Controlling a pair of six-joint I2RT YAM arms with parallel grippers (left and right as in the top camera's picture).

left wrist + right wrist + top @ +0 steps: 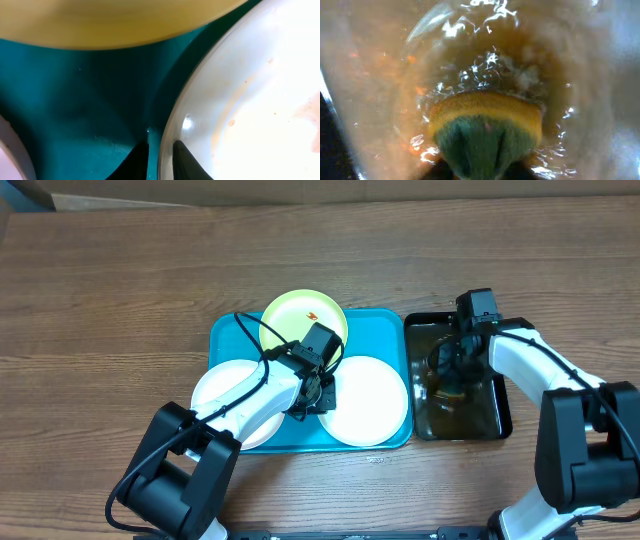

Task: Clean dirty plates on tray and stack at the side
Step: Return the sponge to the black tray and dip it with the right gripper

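Note:
The turquoise tray (pixel 226 340) holds three plates. A yellow-green plate (pixel 300 318) with a small orange smear lies at the back, a white plate (pixel 225 395) at the left and another white plate (pixel 372 402) at the right. My left gripper (pixel 318 392) is at the right white plate's left rim. In the left wrist view its fingers (pixel 160 150) straddle that rim (pixel 240 100), slightly open around it, and faint orange smears show on the plate. My right gripper (pixel 455 372) is down in the black tray, opening around a yellow-and-green sponge (pixel 485 125) in the water.
The narrow black tray (pixel 420 322) of brownish water stands right against the turquoise tray's right side. The wooden table (pixel 120 290) surrounds both trays. In the left wrist view the tray floor (pixel 90 100) shows between the yellow-green plate (pixel 100 20) and the left white plate (pixel 10 150).

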